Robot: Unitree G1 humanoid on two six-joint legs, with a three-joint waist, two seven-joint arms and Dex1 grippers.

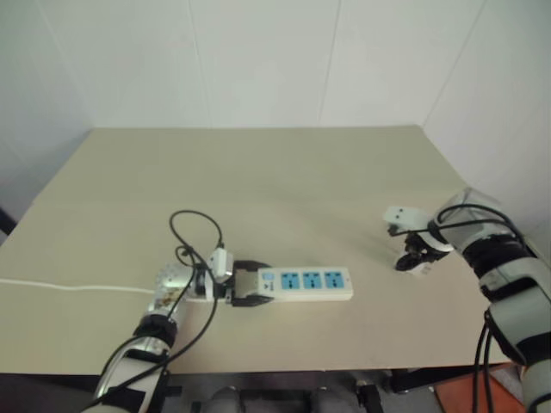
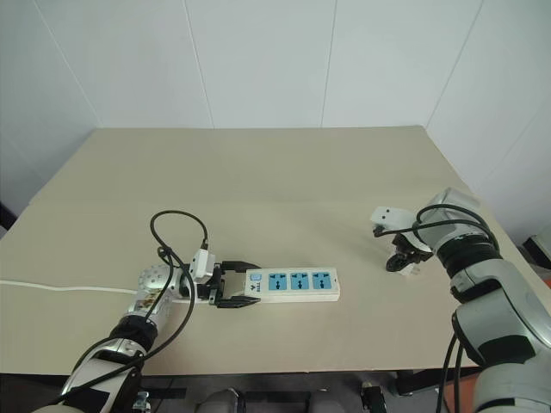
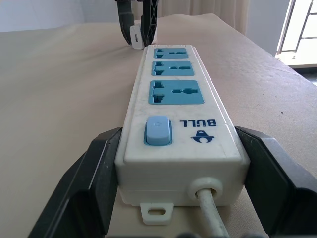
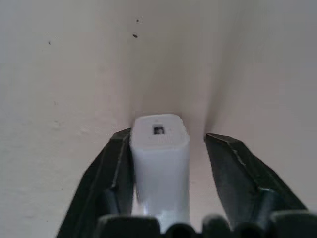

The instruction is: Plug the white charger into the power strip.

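Note:
The power strip, a white bar with three blue sockets, lies flat on the table's near middle. My left gripper is shut on its cord end, one black finger pressed to each long side. The white charger stands on the table far to the right, well apart from the strip. My right gripper points steeply down over it with the charger between its fingers. One finger touches the charger's side. The other finger stands a small gap away. The left wrist view shows the charger beyond the strip's far end.
The strip's thin white cord runs along the table to its left edge. The beige table has bare room behind the strip and between strip and charger. The table's right edge passes close by my right arm.

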